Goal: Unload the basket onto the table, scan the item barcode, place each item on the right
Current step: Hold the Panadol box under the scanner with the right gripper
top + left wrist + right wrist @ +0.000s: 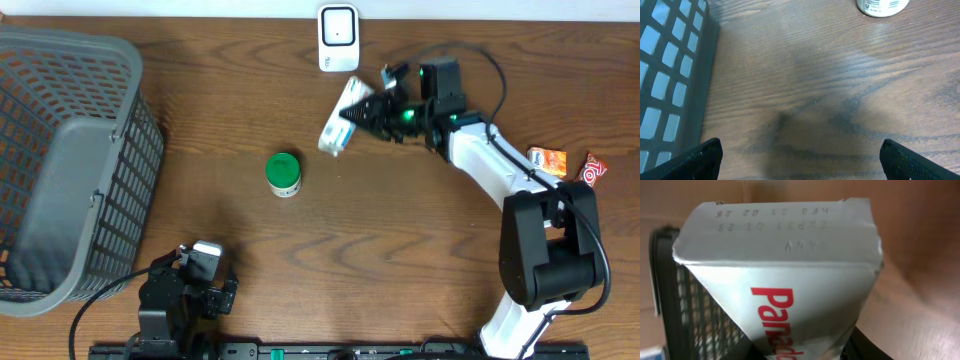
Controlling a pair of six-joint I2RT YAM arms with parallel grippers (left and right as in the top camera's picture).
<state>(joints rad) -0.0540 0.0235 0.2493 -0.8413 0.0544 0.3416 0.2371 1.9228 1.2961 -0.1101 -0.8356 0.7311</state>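
At the far left, the grey basket [60, 160] takes up that whole end of the table [210, 90], with its wall running close along my left side. My left gripper [205, 262] sits low by the front edge, just right of the basket, with its jaws spread wide and nothing between them. From its wrist view I see only bare wood ahead. The basket's mesh is at the left margin and the foot of the green-lidded jar [883, 6] is at the top.

The jar stands alone mid-table, with open wood all around it. Right of centre, the white scanner [338, 38] stands against the far edge.

Just in front of the scanner, angled and slightly to its right, is the white box [335, 130]. My right gripper [355, 113] is clamped on it, reaching in from the right. From that wrist the box fills the view, showing its embossed end flap and red lettering.

Two snack packets [548, 160] lie near the right edge, beside my right arm.
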